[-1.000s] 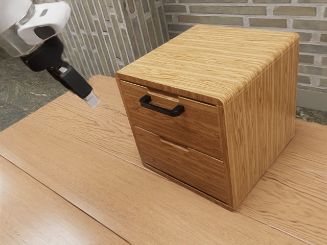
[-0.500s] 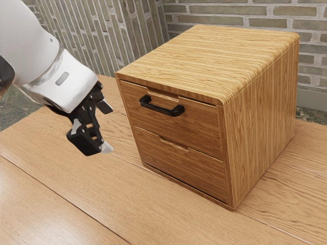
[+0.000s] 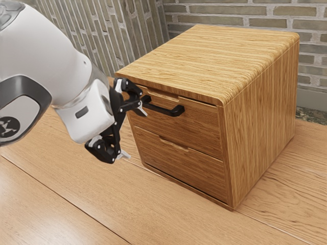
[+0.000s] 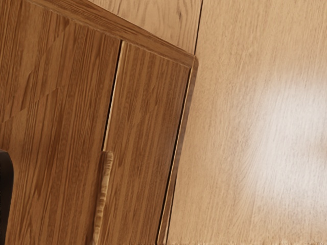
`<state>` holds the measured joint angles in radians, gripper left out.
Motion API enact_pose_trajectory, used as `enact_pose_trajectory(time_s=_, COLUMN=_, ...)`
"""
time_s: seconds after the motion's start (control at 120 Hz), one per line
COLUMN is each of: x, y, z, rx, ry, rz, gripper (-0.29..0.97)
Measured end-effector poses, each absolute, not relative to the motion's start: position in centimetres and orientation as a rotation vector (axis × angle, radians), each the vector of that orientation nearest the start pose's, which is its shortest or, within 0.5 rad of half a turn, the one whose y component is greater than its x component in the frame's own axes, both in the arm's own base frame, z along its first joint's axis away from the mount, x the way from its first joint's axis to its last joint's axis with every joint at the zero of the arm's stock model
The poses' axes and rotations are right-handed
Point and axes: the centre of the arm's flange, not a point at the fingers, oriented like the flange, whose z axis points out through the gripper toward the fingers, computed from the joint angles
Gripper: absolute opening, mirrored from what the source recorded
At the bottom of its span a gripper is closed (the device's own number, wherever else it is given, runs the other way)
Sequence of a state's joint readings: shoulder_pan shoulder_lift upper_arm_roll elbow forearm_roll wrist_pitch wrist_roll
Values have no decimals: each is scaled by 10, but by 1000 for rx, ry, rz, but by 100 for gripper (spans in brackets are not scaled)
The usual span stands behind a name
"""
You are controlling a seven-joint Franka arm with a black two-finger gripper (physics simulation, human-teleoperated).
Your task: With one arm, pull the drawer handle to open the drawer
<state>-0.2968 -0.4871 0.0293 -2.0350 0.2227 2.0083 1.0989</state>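
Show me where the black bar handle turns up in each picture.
Exterior view: black bar handle on the top drawer, just under the cabinet's top.
Wrist view: probably the black shape cut off at the left edge, in the lower half; too little shows to be sure.
Shared landmark: the cabinet's bottom front edge meeting the table.

Soft, even light fills the exterior view and seems to fall from above. The top of the cabinet (image 3: 214,61) is the brightest wood, and its front is a shade darker. A thin dark shadow runs along its base on the table (image 3: 76,204). The handle (image 3: 164,109) lays a faint shadow on the drawer (image 3: 199,122) front. The white arm (image 3: 51,71) is bright on top and greys toward its underside. The brick wall (image 3: 245,15) behind is dimmer. In the wrist view a broad pale sheen lies on the table (image 4: 276,127), washing out its grain, while the cabinet (image 4: 143,127) front reads darker and warmer.
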Motion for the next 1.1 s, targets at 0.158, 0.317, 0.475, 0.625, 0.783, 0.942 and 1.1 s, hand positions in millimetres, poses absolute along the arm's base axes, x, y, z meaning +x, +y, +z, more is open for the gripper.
enact_pose_trajectory(time_s=0.158, x=446, y=-94, z=671, rx=-2031, ry=1802, rz=-464, gripper=68)
enact_pose_trajectory(time_s=0.317, x=465, y=-76, z=666, rx=-2008, ry=1791, rz=-488, gripper=68)
enact_pose_trajectory(time_s=0.475, x=479, y=-70, z=661, rx=-1975, ry=1797, rz=-509, gripper=68)
enact_pose_trajectory(time_s=0.625, x=488, y=-64, z=657, rx=-1958, ry=1801, rz=-516, gripper=68)
enact_pose_trajectory(time_s=0.783, x=490, y=-62, z=655, rx=-1944, ry=1810, rz=-518, gripper=68)
enact_pose_trajectory(time_s=0.942, x=490, y=-57, z=653, rx=-1942, ry=1815, rz=-512, gripper=68)
enact_pose_trajectory(time_s=1.1, x=494, y=-57, z=648, rx=-1937, ry=1824, rz=-503, gripper=69)
